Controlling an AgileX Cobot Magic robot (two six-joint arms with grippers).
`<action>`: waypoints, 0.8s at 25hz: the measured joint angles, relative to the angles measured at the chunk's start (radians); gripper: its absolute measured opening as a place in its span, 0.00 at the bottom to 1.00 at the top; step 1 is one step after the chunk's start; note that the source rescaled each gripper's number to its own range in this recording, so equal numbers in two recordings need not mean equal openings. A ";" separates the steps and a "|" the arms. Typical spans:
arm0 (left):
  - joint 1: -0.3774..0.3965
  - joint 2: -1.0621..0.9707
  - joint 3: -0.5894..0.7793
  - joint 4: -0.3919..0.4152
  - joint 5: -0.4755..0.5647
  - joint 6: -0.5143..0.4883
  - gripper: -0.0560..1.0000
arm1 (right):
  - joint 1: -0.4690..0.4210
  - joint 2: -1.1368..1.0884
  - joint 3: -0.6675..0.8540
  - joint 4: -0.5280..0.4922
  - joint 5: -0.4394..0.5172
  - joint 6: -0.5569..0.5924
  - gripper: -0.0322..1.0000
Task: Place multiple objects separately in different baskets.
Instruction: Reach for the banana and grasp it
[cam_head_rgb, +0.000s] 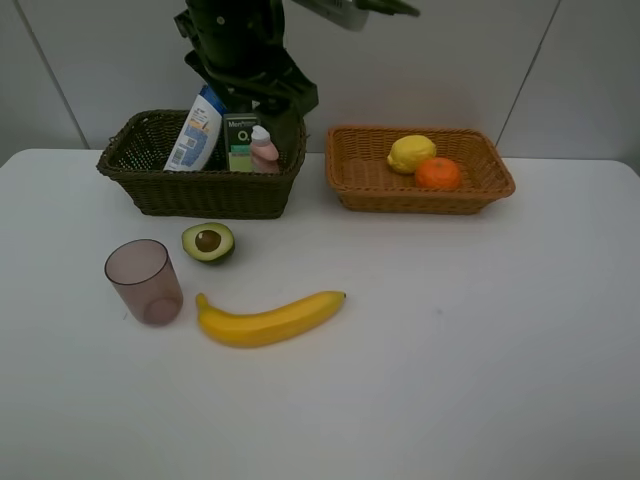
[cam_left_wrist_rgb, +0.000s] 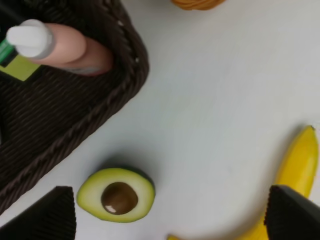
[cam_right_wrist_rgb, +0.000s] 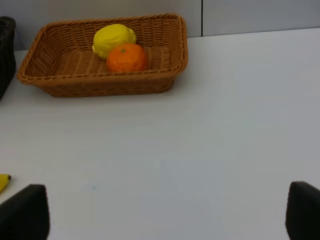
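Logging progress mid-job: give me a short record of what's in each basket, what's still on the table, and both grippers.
dark basket: white bottle, green bottle, pink bottle
tan basket: lemon, orange
table: avocado cut side up, cup upright, banana
left gripper: open, empty, looking down on avocado
right gripper: open, empty, over bare table
not yet in a basket: avocado, cup, banana
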 joint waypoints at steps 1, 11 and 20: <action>-0.018 0.000 0.000 0.000 0.000 0.001 1.00 | 0.000 0.000 0.000 0.000 0.000 0.000 1.00; -0.101 -0.006 0.200 -0.025 -0.122 -0.001 1.00 | 0.000 0.000 0.000 0.000 0.000 0.000 1.00; -0.101 -0.006 0.404 -0.134 -0.278 0.085 1.00 | 0.000 0.000 0.000 -0.001 0.000 0.000 1.00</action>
